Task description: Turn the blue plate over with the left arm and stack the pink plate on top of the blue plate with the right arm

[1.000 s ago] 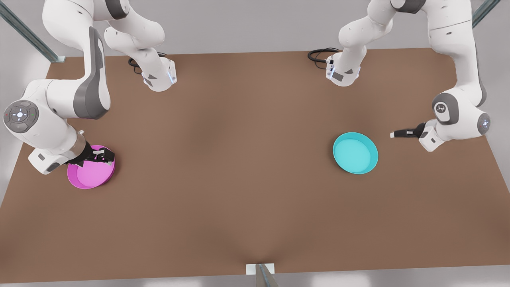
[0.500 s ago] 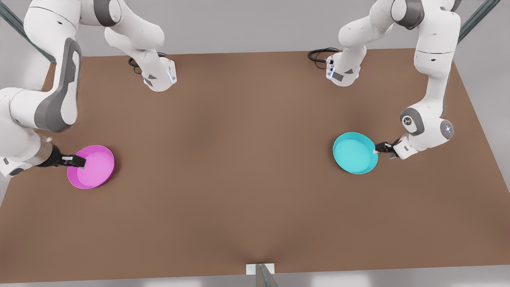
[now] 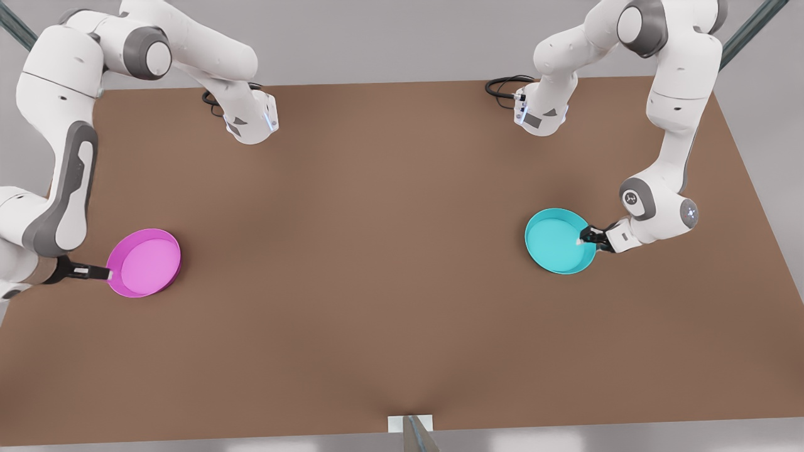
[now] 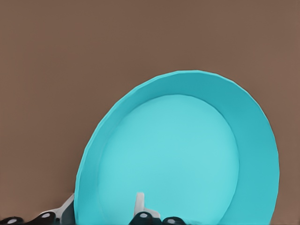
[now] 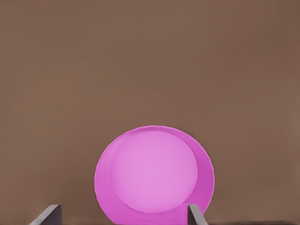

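Left wrist view: one finger (image 4: pixel 139 202) stands inside the blue plate (image 4: pixel 178 154) and one outside, so the left gripper (image 3: pixel 586 236) straddles its rim, grip not certain. The right gripper (image 3: pixel 108 274), fingers spread wide, sits at the pink plate (image 3: pixel 146 263)'s rim. Both plates lie open side up on the brown table (image 3: pixel 377 251), far apart.

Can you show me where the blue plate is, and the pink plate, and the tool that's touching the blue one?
blue plate (image 3: pixel 556 242): front view, middle of its inside floor.
pink plate (image 3: pixel 147 263): front view, middle of its inside floor.
left tool (image 3: pixel 585 236): front view, between the fingertips, at the blue plate's rim.
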`<action>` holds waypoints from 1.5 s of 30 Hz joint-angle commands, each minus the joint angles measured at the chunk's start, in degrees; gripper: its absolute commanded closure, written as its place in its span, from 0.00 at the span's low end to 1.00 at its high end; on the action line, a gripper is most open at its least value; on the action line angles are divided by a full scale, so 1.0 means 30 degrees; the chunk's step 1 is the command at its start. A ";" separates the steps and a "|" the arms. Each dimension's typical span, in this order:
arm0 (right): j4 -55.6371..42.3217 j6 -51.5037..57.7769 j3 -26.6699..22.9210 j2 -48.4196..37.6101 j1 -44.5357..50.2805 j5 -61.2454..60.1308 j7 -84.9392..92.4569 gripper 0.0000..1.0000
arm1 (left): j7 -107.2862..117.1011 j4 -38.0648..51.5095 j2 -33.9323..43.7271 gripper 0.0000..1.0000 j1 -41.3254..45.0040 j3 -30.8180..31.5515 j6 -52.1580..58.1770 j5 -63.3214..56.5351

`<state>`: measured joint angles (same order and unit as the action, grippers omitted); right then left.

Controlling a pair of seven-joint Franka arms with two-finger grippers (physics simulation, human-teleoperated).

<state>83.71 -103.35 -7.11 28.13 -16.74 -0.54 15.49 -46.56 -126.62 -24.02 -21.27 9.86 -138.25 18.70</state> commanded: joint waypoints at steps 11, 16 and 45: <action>0.6638 -0.4662 0.0026 -0.1992 -0.2829 -0.2838 0.9251 0.00 | -0.1970 0.0165 -0.0314 0.65 0.0002 -0.0033 0.0144 -0.0024; 0.5818 -0.5308 0.0026 -0.1465 -0.3153 -0.2838 0.9691 0.00 | -0.1970 0.0165 -0.0344 0.66 0.0031 -0.0033 0.0203 -0.0024; 0.5699 -0.8676 0.0085 0.2549 -0.4587 -0.3453 1.0804 0.00 | 1.0418 0.9771 0.0946 0.79 0.4306 -0.0063 1.2415 -1.0012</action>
<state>100.67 -128.37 -6.85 35.83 -30.53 -10.26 42.68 -43.82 -99.48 -20.87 -10.35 9.64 -118.75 -3.20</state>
